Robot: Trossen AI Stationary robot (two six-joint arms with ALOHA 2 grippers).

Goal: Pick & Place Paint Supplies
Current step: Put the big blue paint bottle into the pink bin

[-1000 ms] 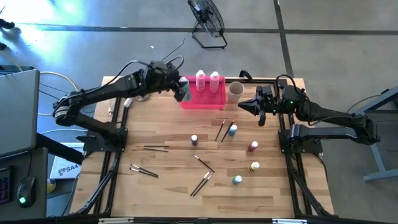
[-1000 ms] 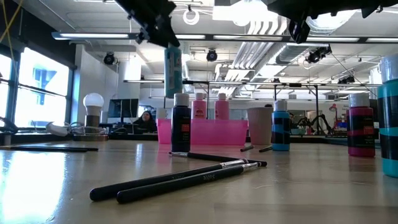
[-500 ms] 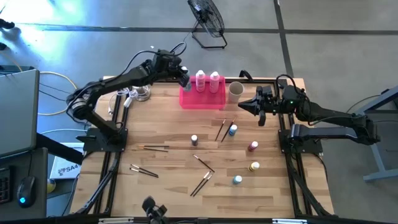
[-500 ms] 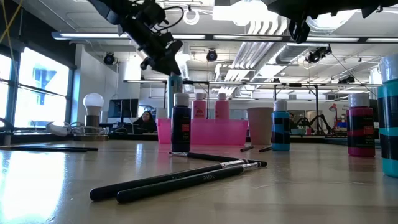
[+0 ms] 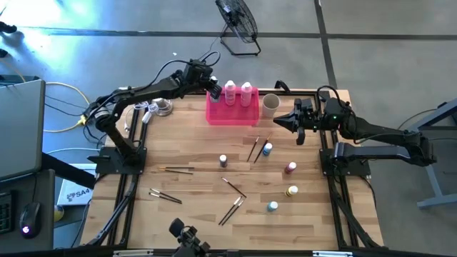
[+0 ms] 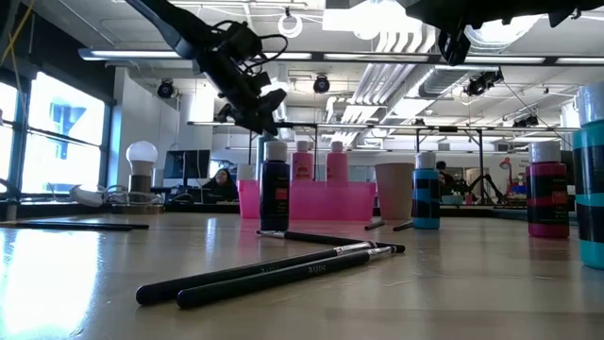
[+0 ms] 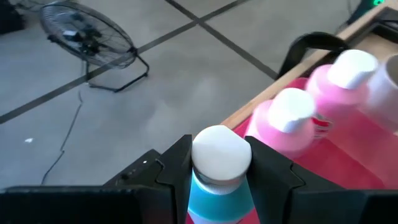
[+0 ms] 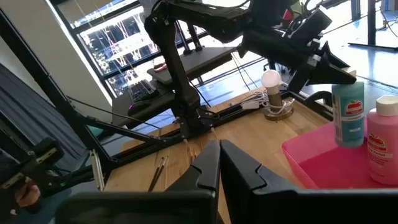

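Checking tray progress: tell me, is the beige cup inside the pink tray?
No, the beige cup stands on the table beside the pink tray.

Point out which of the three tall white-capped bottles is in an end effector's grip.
The teal bottle, held between the left end effector's fingers at the pink tray's end. The two pink bottles stand free inside it.

Teal white-capped bottle (image 7: 217, 174), two pink white-capped bottles (image 7: 289, 121), bright pink tray (image 5: 232, 114), seemingly beige cup (image 5: 270, 105)
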